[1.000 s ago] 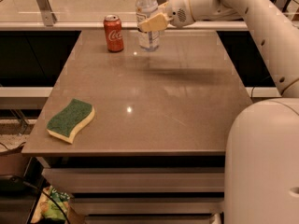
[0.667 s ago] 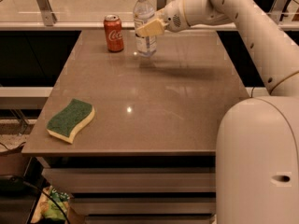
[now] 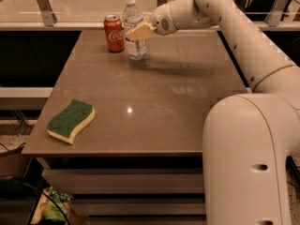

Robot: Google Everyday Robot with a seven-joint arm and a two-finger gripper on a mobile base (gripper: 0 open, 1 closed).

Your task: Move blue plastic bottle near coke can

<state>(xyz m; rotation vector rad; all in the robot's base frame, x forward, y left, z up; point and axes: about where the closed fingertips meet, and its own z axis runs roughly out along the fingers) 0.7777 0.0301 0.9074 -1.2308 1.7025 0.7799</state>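
Observation:
The blue plastic bottle (image 3: 133, 18) stands upright at the far left of the table (image 3: 159, 102), clear with a white cap. The red coke can (image 3: 113, 33) stands just left of it, a narrow gap between them. My gripper (image 3: 137, 33) reaches in from the right and is shut on the bottle's middle, its tan finger across the front of the label. The bottle's base is at or just above the tabletop; I cannot tell which.
A green and yellow sponge (image 3: 71, 121) lies near the table's front left corner. A metal railing with posts (image 3: 44, 6) runs behind the far edge. My white arm (image 3: 234, 36) spans the right side, and my base (image 3: 248, 158) stands at the front right.
My gripper has moved left with the bottle in it, bringing the bottle closer to the coke can. The can and sponge have not moved.

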